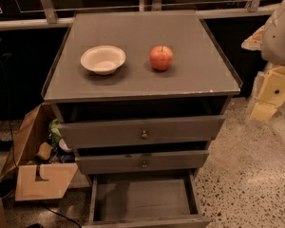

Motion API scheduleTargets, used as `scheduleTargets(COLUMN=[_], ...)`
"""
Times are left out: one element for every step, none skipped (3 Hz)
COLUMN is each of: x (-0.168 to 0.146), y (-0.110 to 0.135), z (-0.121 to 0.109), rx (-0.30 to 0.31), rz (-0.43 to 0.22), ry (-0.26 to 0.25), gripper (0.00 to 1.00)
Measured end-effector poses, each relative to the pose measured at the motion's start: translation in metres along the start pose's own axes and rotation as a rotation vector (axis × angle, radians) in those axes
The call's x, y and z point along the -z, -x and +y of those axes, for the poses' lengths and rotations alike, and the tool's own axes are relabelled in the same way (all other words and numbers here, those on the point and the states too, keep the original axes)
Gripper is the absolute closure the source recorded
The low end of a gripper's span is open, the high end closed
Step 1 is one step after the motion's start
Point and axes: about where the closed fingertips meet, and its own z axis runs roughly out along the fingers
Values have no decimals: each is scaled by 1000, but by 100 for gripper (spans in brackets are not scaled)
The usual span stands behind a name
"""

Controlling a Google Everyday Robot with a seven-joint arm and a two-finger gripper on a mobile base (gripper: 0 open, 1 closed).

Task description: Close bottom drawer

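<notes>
Wooden bottom drawer (142, 198) is pulled far out, nearest me. Middle drawer (142, 161) and top drawer (142, 131) above stick out less. Off to the right hangs the yellow claw (270, 95); it's spread wide. A bowl (103, 59) and an apple (161, 57) sit on the counter (194, 75).

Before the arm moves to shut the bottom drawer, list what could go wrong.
1. The gripper hangs right of the cabinet, higher than the top drawer, which juts out a little. Swinging down toward the bottom drawer, it might clip that or the middle drawer.
2. A hard shove could jolt the cabinet and set the apple rolling off the top.
</notes>
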Motion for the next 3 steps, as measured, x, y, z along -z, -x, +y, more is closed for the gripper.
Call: scheduleTargets(x=[0,0,0], y=[0,0,0], z=[0,0,0], rx=[0,0,0], rz=[0,0,0], ry=[0,0,0], gripper=[0,12,36])
